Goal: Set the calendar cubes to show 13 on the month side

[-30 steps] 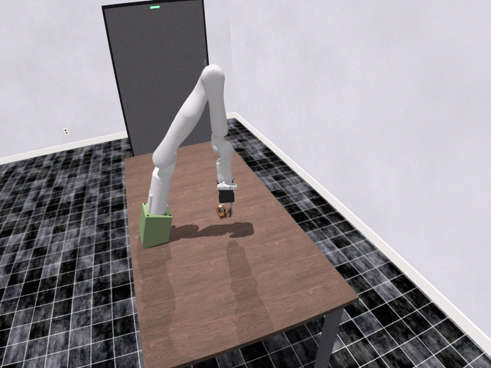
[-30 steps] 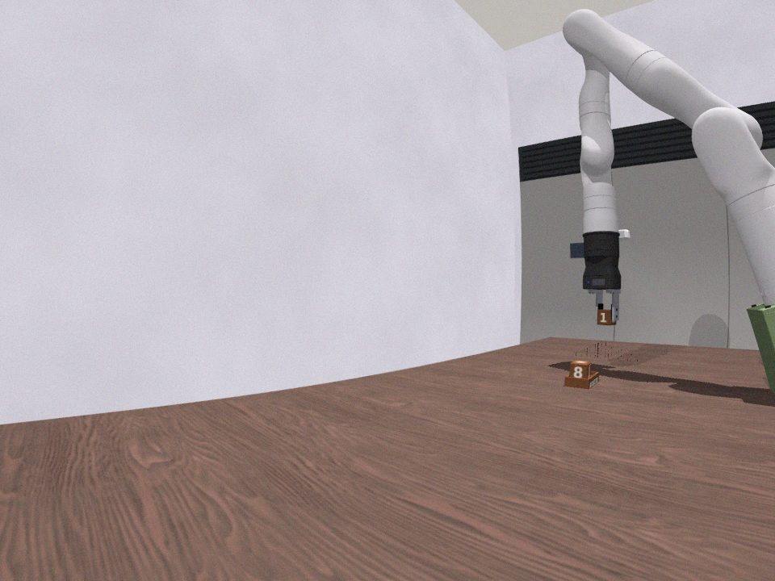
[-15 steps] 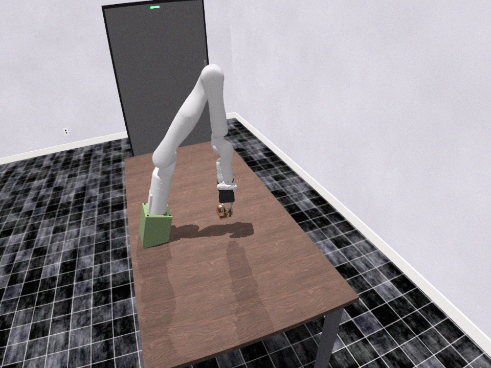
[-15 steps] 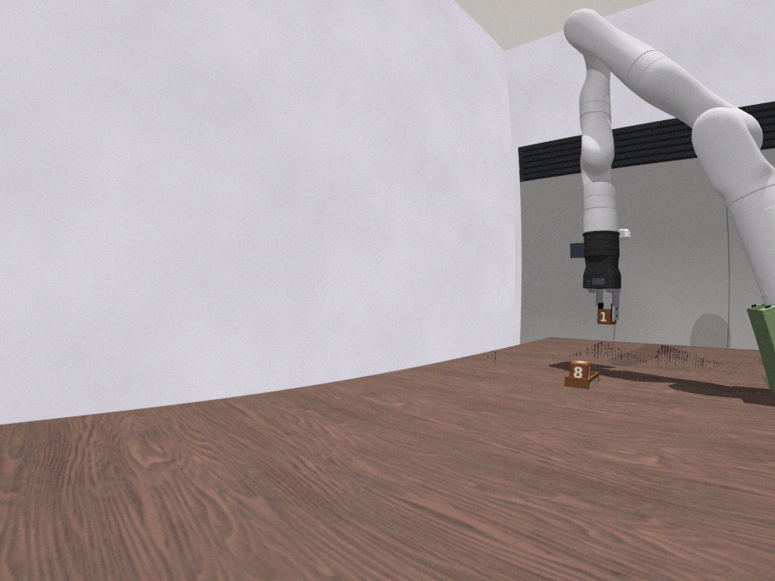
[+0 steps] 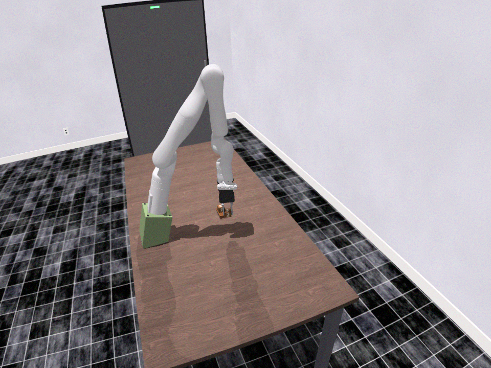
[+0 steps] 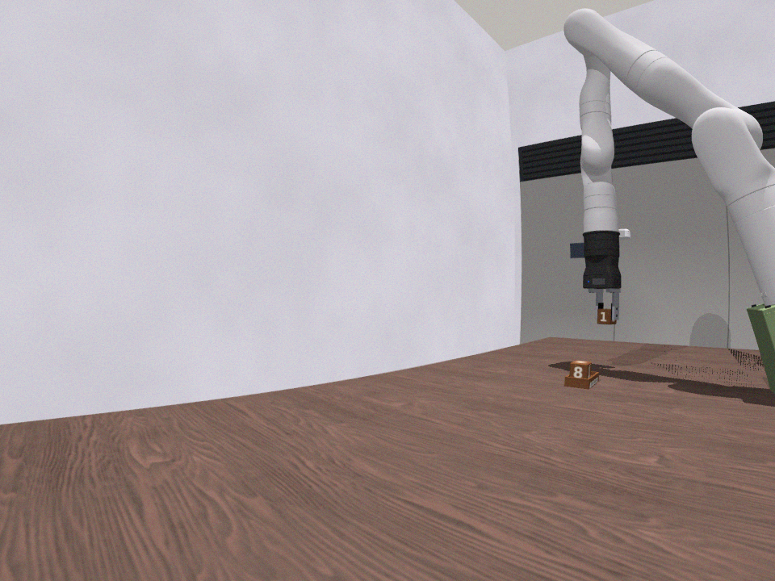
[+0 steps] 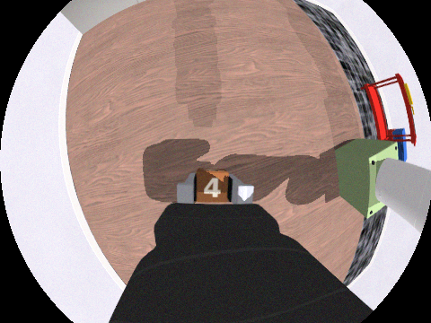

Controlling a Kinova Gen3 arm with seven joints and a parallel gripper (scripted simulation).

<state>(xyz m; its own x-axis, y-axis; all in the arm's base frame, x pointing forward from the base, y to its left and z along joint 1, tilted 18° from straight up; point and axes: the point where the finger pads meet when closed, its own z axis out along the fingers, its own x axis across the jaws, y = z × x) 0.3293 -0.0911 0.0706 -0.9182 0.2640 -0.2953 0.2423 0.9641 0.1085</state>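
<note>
My tool (image 5: 227, 209) (image 6: 607, 307) (image 7: 211, 183) is pinching one cube (image 5: 227, 214) (image 6: 605, 316) (image 7: 212, 187), held above the tray (image 6: 580, 382); within the tray sits the other cube (image 6: 580, 370). I should confirm which digit faces the month side, then lower squarely.

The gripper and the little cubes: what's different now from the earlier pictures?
Nothing has visibly moved, been grabbed or let go. Only some dark specks on the table look different. The gripper still holds one cube aloft; the other cube and the tray stayed put.
</note>
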